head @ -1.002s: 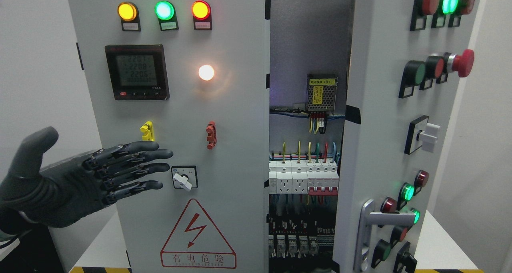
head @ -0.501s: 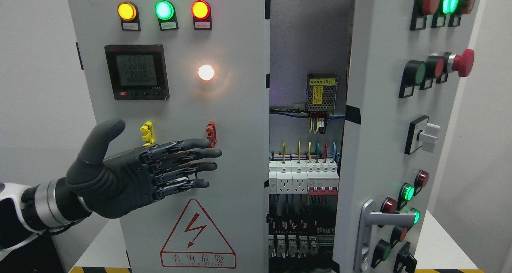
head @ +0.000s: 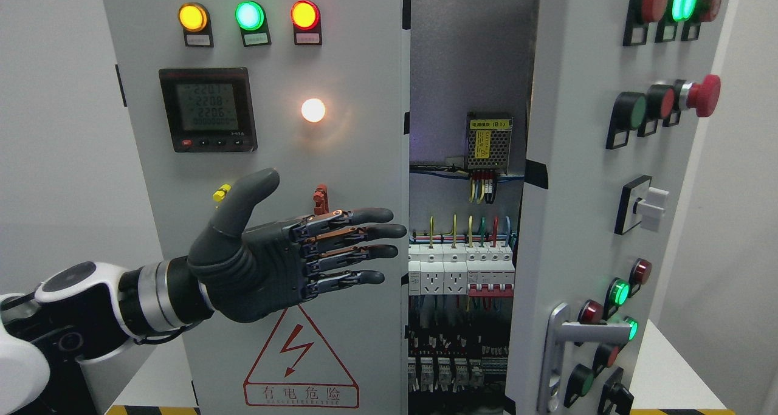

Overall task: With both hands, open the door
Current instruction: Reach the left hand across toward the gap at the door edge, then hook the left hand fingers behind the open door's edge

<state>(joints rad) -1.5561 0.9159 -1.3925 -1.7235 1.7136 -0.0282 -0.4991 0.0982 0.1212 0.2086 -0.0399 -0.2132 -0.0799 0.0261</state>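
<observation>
fingers (head: 371, 231) of the left dark grey robot hand (head: 285, 257) are spreading wide, holding nothing, hovering before the pale grey metal left cabinet door (head: 358, 160).

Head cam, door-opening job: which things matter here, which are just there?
Job:
- left hand, fingers spread, at the left door's free edge
- left door, shut
- right door, swung open
- door handle

Just there:
- meter
- warning triangle
- breakers
- red mushroom button

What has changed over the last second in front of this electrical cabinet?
The left robot hand swept rightward across the left door, fingers spread, fingertips now at that door's right edge. It grasped nothing. The right door stayed ajar, and the lamps stayed lit.
</observation>
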